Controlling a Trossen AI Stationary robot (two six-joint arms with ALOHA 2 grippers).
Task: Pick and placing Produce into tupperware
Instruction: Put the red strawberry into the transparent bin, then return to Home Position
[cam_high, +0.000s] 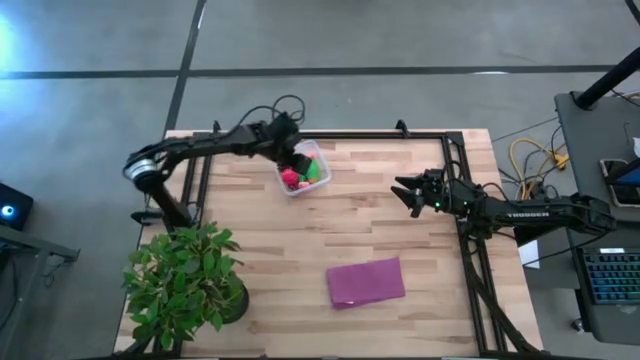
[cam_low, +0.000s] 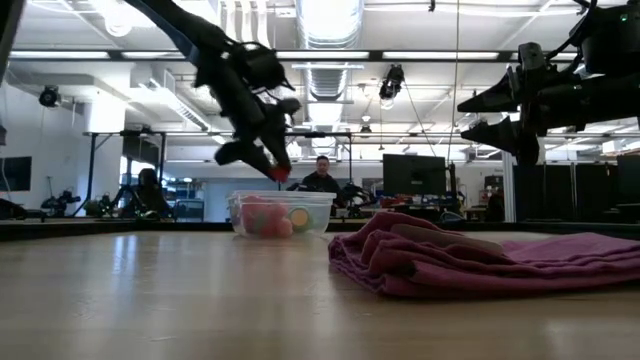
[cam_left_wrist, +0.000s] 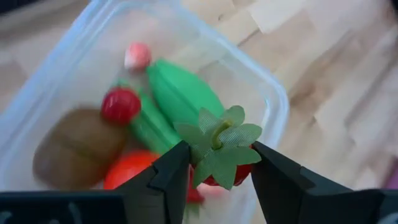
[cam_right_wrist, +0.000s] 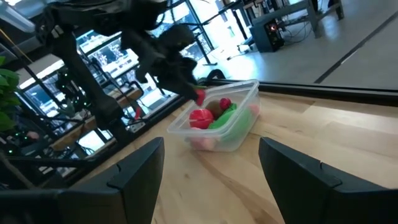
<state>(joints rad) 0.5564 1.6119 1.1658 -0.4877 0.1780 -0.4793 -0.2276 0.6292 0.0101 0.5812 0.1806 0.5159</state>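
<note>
Strawberry (cam_left_wrist: 222, 155) pinched in my left gripper (cam_left_wrist: 217, 171) hangs over the tub (cam_high: 301, 167) at eleven o'clock, ready to drop; right gripper (cam_high: 408, 193) waits at three, jaws spread.

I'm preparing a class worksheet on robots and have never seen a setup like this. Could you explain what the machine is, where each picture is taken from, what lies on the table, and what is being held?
Two dark robot arms work at a wooden table. One picture looks down from above, one level across the tabletop, and two from cameras on the arms' wrists. On the table lie a clear tupperware holding toy produce, a purple cloth and a potted plant. The left gripper hangs over the tupperware, shut on a red strawberry with a green leafy top. The right gripper waits open, above the table's right side.
</note>
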